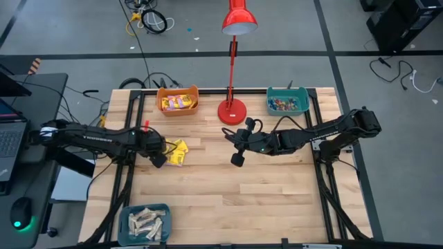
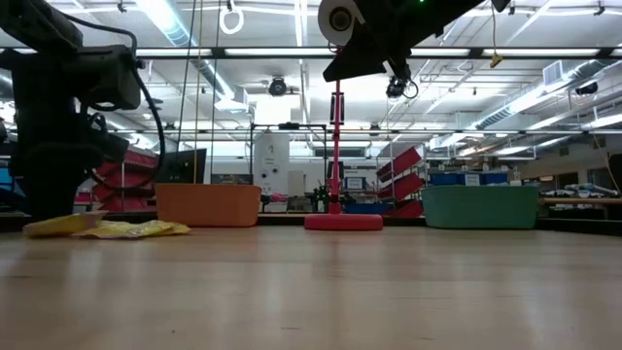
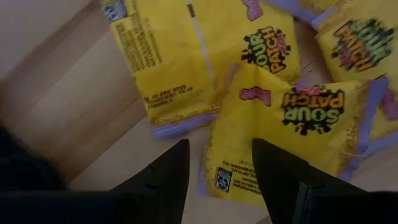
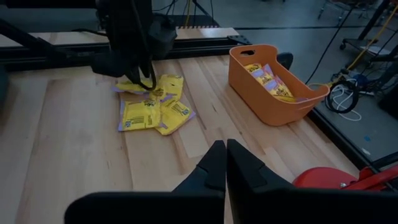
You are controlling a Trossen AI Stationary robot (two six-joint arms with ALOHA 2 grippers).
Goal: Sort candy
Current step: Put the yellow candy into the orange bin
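- The orange bin [image 1: 178,99] at the far side holds yellow packets. The teal bin [image 1: 287,101] holds tiny bright sweets. A near-left bin [image 1: 144,223] holds pale bars.
- The yellow candy packets [image 1: 177,152] say "SOUR PATCH".
- The left gripper [image 3: 219,180], fingers apart, is right over them.
- The right gripper [image 4: 225,163], fingers together, waits mid-table.

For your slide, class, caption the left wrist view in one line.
Open left hand poised over yellow Sour Patch packets lying on the wooden table.

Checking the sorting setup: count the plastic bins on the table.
3: orange bin at the far edge left of the lamp, teal bin far right, blue-grey bin near left corner. None seems hidden.
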